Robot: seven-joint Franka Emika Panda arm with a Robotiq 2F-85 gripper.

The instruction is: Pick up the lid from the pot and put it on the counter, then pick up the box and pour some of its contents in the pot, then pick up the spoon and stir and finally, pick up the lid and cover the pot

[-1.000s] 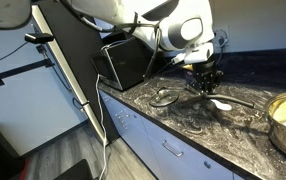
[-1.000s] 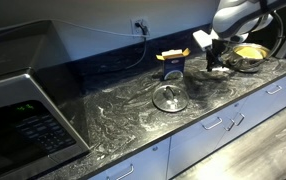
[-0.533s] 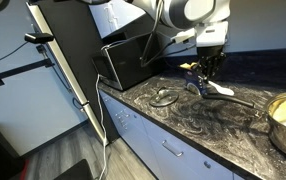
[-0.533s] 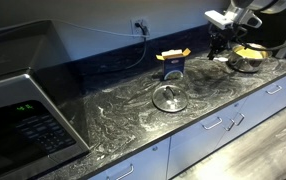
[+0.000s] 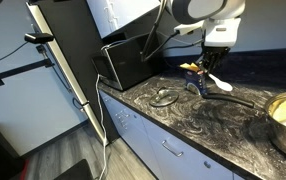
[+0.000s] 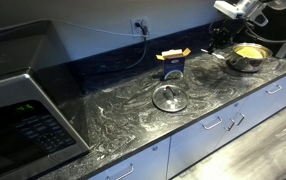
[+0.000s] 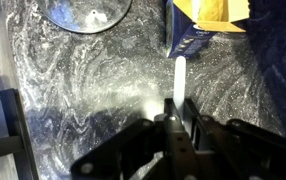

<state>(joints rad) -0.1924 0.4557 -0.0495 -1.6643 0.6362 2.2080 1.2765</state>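
Currently we see gripper [image 7: 175, 118] w/ jaws clamped on spoon [image 7: 180, 75] handle, held above counter [image 7: 73, 110]. Box [image 7: 198, 30] just beyond spoon tip. Lid [image 6: 169, 97] flat on counter, pot [image 6: 247, 58] uncovered.

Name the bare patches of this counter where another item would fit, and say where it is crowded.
Widest: the counter between the microwave and the lid. Another bare strip lies along the front edge between the lid and the pot. Crowded: around the box, with the lid close in front and the gripper holding the spoon beside it.
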